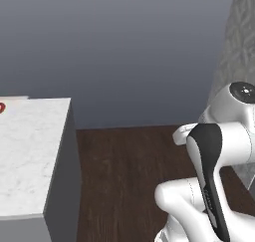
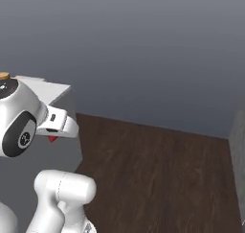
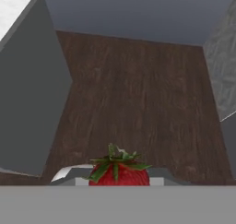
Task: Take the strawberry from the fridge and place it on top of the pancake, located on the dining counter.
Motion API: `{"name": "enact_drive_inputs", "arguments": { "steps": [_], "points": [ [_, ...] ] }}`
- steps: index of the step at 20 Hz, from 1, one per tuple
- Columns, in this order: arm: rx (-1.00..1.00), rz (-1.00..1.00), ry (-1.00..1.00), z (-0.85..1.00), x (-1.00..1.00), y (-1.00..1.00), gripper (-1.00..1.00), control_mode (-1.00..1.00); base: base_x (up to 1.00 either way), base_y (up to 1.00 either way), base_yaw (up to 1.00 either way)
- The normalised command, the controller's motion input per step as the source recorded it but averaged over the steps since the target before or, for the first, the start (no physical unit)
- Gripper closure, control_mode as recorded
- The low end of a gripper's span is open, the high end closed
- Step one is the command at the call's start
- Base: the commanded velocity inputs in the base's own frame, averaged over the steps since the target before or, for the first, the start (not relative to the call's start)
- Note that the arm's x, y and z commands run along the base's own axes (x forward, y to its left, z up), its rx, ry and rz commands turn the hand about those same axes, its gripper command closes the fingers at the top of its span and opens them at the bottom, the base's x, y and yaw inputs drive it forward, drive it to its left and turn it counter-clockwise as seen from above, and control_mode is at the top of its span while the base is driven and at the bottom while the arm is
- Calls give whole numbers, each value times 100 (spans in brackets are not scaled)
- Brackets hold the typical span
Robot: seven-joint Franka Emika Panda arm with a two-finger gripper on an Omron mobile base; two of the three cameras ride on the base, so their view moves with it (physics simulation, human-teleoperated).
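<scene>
above the dark wood plank floor point(image 3: 138, 94), the gripper point(image 3: 119, 178) is closed on a red strawberry with a green leafy top point(image 3: 118, 172), which sits between its jaws at the bottom of the hand view. beside it to the left rises the grey side of the white marble-topped surface point(image 1: 30, 151). at that surface's far edge in the left base view, a red rim of a plate point(image 1: 2, 108) just shows. a plain grey wall point(image 1: 124, 52) stands beyond.

A home kitchen: marble-topped dining counter point(image 1: 30, 151) with grey sides, dark wood floor point(image 2: 158, 174), plain grey wall point(image 1: 129, 47)
</scene>
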Motion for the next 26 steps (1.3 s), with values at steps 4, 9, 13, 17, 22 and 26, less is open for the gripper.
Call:
{"name": "enact_drive_inputs", "arguments": {
  "steps": [4, 9, 13, 17, 22, 26],
  "points": [
    [0, 0, 0, 0, 0, 0, 100, 100, 100, 21, 0],
    [0, 0, 0, 0, 0, 0, 100, 100, 100, 0, 11],
    [0, 0, 0, 0, 0, 0, 100, 100, 100, 0, 30],
    [0, 0, 0, 0, 0, 0, 100, 100, 100, -4, 37],
    [0, 0, 0, 0, 0, 0, 100, 100, 100, -14, 53],
    [0, 0, 0, 0, 0, 0, 100, 100, 100, -26, 65]
  ]
}}
